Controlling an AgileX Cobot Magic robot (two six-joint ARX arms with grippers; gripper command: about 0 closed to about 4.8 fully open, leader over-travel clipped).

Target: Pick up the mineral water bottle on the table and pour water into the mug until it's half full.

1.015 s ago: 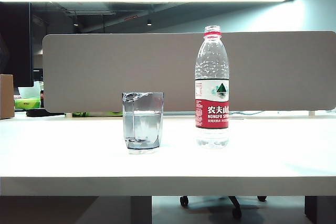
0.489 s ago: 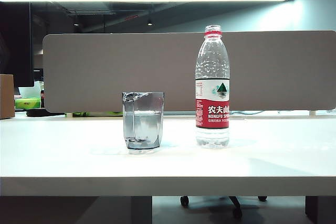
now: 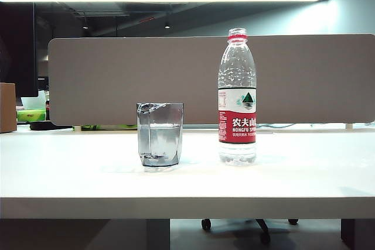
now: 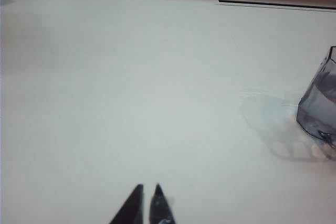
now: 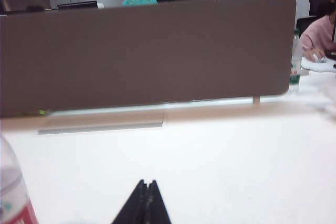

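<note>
The mineral water bottle (image 3: 237, 96) stands upright on the white counter (image 3: 70, 174), uncapped, just beside the mug (image 3: 160, 135), which sits a little to its left in the exterior view and already holds water (image 3: 160, 140) to roughly its middle. Neither arm shows in that view. The left gripper (image 4: 148, 203) hangs low over bare counter with its jaws pressed together, the mug (image 4: 320, 103) off to one side; the right gripper (image 5: 146, 198) is likewise closed on nothing, with the bottle (image 5: 13, 195) only at the frame's edge.

The pour looks finished, so the risks lie in any further motion. The open neck is the chief worry — a brush from an arm would tip the tall, light bottle and spill water over the counter. The mug, standing close by, could be knocked by the same sweep. A second pour would overshoot the half mark. Judging the level is itself uncertain — the smoky faceted walls blur the waterline.
</note>
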